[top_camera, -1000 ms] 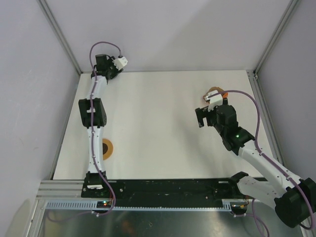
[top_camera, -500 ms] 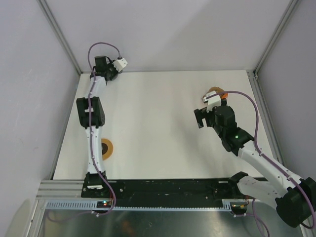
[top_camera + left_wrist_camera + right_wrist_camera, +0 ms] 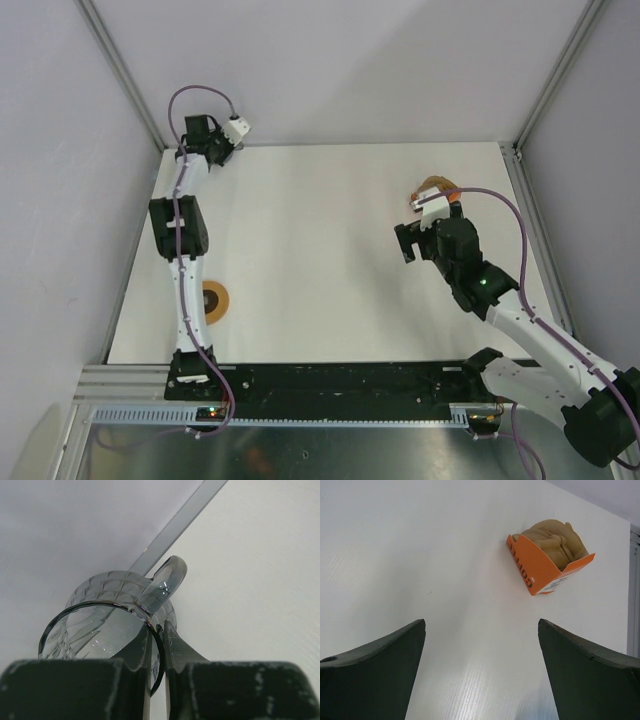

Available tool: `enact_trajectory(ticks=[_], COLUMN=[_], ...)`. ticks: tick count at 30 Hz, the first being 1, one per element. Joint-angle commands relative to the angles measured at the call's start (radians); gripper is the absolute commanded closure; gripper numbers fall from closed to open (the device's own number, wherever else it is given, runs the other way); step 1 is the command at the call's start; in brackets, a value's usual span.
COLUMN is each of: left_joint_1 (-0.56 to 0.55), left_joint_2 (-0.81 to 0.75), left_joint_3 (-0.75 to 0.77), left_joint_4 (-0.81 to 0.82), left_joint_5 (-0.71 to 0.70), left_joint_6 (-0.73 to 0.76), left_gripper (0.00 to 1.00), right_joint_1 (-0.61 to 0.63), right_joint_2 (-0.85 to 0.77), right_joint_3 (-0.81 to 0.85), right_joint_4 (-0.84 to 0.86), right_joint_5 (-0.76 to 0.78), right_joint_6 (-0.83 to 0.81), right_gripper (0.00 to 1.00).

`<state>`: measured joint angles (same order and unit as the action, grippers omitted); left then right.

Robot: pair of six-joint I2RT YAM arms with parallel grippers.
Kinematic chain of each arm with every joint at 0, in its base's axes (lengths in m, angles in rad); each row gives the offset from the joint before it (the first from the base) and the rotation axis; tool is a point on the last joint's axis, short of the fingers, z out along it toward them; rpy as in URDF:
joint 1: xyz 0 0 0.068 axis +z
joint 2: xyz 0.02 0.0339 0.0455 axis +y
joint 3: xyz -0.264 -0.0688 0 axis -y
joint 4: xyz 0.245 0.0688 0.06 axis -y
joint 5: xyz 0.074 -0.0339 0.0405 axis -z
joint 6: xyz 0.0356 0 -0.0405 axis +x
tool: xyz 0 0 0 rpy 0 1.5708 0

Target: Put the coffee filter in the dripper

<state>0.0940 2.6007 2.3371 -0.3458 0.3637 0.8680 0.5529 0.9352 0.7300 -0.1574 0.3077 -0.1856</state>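
Observation:
The dripper (image 3: 105, 595), a smoky translucent ribbed cone with a loop handle (image 3: 169, 577), fills the left wrist view, against the far-left corner rail. My left gripper (image 3: 158, 632) is shut on it, one finger inside the rim and one outside, just below the handle. In the top view the arm's end (image 3: 203, 140) hides the dripper. No separate coffee filter shows; brown filters (image 3: 555, 536) stand stacked in an orange box (image 3: 535, 567). My right gripper (image 3: 481, 624) hangs open over bare table, short of that box (image 3: 437, 187).
A flat orange ring (image 3: 213, 300) lies near the left arm's base. Metal frame posts and grey walls close in the white table (image 3: 320, 260) on the left, back and right. The aluminium rail (image 3: 175, 527) runs right behind the dripper.
My left arm moved only slightly in the far-left corner and its jaws closed on the dripper's rim. The right arm barely shifted and stayed open.

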Motion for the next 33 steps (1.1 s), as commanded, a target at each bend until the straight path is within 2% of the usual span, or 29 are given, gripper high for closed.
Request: enact_trajectory(ticks=[1,7,16,20,25,33], left_joint_1=[0.014,0.004,-0.080,-0.165,-0.305,-0.528], left_joint_2=[-0.108,-0.248,-0.541,-0.692,-0.879,-1.011], left_joint_3=[0.016,-0.107,-0.465,-0.630,-0.840,-1.028], left_joint_4=[0.000,0.000,-0.001,-0.009,-0.020,-0.030], left_joint_5=[0.021,0.069,0.097,0.114,0.140,0.041], left_joint_6=[-0.049,-0.107,-0.152,-0.195,-0.284,-0.501], left_gripper=[1.00,1.00,1.00,1.00,1.00,1.00], right_joint_1=[0.010,0.022,0.067,0.067,-0.011,-0.211], right_joint_2=[-0.017,-0.006,0.038,0.040,0.037,0.012], right_joint_3=[0.045,0.045,0.045,0.060,0.082,0.104], right_joint_4=[0.003,0.038,0.093,0.069,-0.001,-0.180], right_joint_5=[0.020,0.000,-0.016,0.012,0.026,0.034], right_joint_6=[-0.005,0.004,-0.004,0.011,0.104,0.374], right_gripper=[0.01,0.01,0.01,0.01,0.01,0.01])
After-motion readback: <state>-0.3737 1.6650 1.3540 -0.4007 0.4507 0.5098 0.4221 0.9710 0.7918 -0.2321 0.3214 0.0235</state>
